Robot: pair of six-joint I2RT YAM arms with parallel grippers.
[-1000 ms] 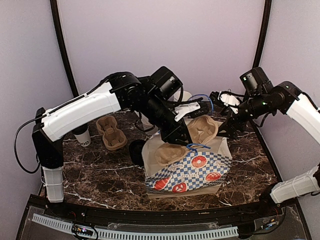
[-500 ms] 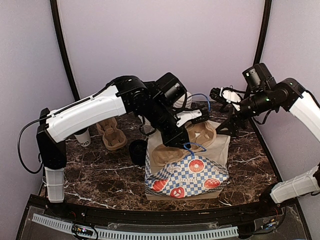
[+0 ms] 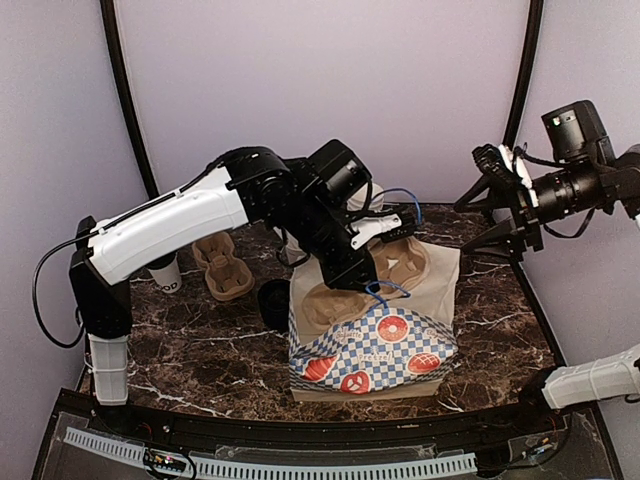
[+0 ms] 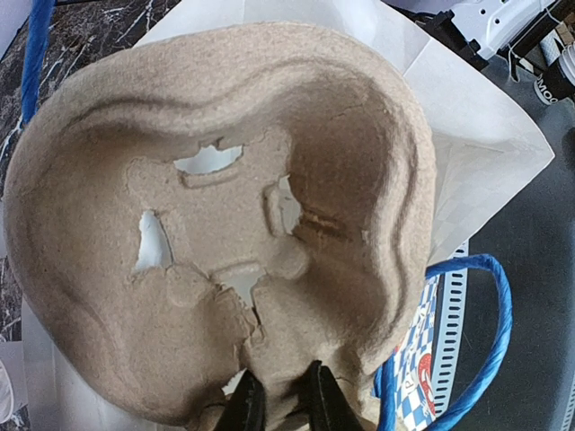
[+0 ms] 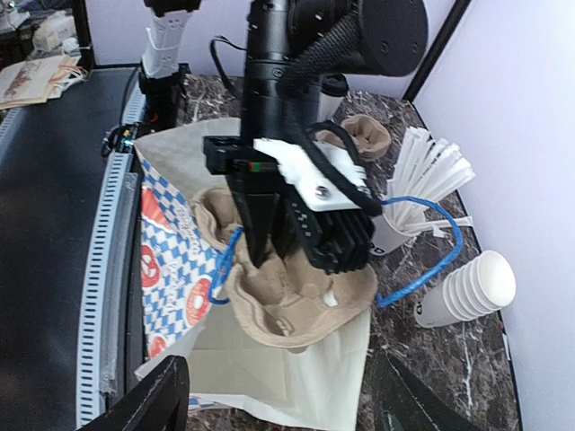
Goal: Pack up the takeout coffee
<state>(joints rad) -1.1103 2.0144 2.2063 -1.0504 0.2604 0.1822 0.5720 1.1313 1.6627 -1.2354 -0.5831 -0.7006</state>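
So the left gripper [image 4: 280, 404] is pinched down tight on the narrow middle of the brown pulp carrier [image 4: 225, 206], holding it tilted over the open mouth of the checkered paper bag [image 3: 375, 345], with one blue rope handle [image 4: 490, 332] looping just beside it. The right gripper [image 5: 283, 400] hangs up high on the far right with its fingers spread wide and nothing in them, well apart from the bag.

Working outward, the black lid [image 3: 271, 303] lies flat on the marble table [image 3: 200, 350] just left of the bag. The white paper cup [image 3: 165, 272] stands upright well off to the left, behind the left arm, so I can't see its top. A second carrier [image 3: 222, 265] sits between the cup and the bag.

My guess on handling: the cup is light and thin-walled, so it'll crush if squeezed hard. I'd take it around the middle with a gentle grip and keep it upright, since I can't tell if there's anything in it. The lid looks thin, slick and low to the table, so the edge of the rim is probably the only decent place to grab.
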